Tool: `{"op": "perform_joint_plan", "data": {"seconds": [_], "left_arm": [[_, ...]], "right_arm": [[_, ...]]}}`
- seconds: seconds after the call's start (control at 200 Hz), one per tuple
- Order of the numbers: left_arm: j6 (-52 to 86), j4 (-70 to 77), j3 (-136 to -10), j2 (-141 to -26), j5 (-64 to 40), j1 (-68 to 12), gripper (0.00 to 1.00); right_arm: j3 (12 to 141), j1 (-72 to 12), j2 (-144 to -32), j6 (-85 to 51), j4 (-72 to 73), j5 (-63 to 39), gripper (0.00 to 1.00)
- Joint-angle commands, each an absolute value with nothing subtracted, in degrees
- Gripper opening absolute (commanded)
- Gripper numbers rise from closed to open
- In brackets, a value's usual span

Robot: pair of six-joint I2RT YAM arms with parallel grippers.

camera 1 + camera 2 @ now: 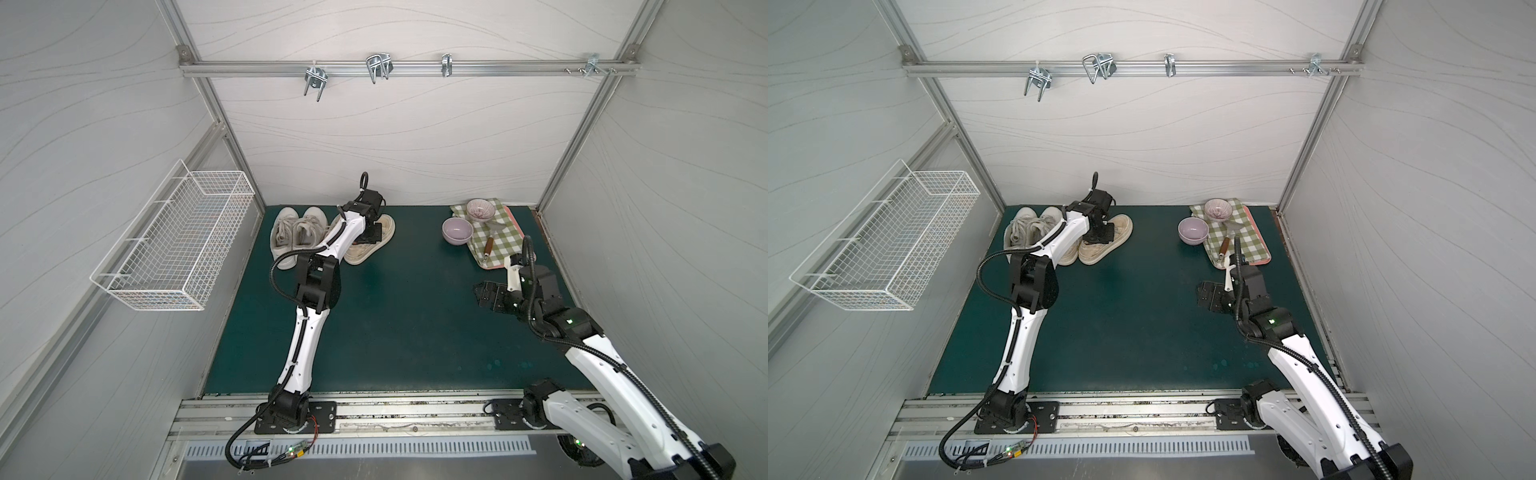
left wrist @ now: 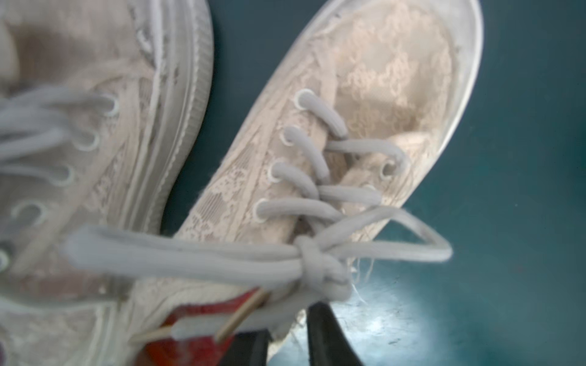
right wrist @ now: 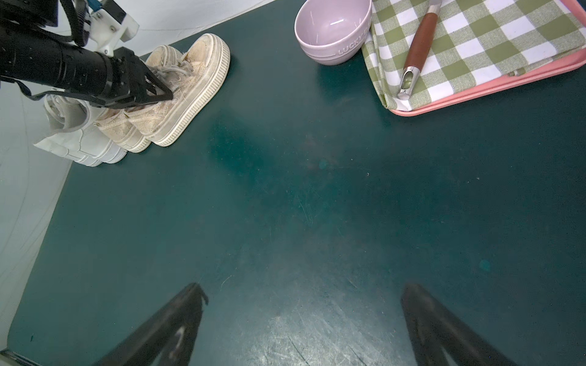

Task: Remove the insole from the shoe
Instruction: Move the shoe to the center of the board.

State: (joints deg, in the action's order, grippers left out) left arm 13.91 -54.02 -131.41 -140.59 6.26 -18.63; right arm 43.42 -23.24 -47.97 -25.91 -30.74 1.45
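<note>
Right, left claw (image 3: 169, 92) sits at the shoe (image 3: 193, 76) mouth, jaws nearly together on fabric: insole or collar, can't tell. Insole's inside, partly showing. Likely light, floppy, maybe glued: pinch its heel edge, peel slowly. Right claw (image 3: 304, 286) spread, well apart.

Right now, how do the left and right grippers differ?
The left gripper has its jaws nearly together, apparently pinching the lace shoe at its collar; the right gripper has its jaws wide apart, holding nothing. The left gripper is at that shoe, far back; the right gripper hangs over bare mat near the pink tray. Both are black and tapered.
</note>
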Motion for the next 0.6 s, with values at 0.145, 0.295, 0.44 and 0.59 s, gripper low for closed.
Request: {"op": "perform_joint_plan", "data": {"seconds": [0.145,0.295,0.44,0.59], "left_arm": [[17.9,-54.4,-131.5,-138.1,5.4,-20.0,0.00],[21.1,-50.5,-121.8,-130.7,6.5,-22.5,0.00],[25.8,-50.0,-114.8,-124.4,10.1,-25.2,0.00],[31.4,-50.1,-106.7,-118.1,13.5,-28.0,0.00]], "right_arm": [[43.6,-23.8,-48.5,-26.3,-34.3,3.4,0.99],[42.7,-23.9,-47.7,-27.3,-35.1,3.9,0.99],[42.1,-24.1,-47.2,-28.3,-36.2,3.9,0.99],[40.9,-24.2,-45.7,-29.1,-37.4,4.0,0.99]]}}
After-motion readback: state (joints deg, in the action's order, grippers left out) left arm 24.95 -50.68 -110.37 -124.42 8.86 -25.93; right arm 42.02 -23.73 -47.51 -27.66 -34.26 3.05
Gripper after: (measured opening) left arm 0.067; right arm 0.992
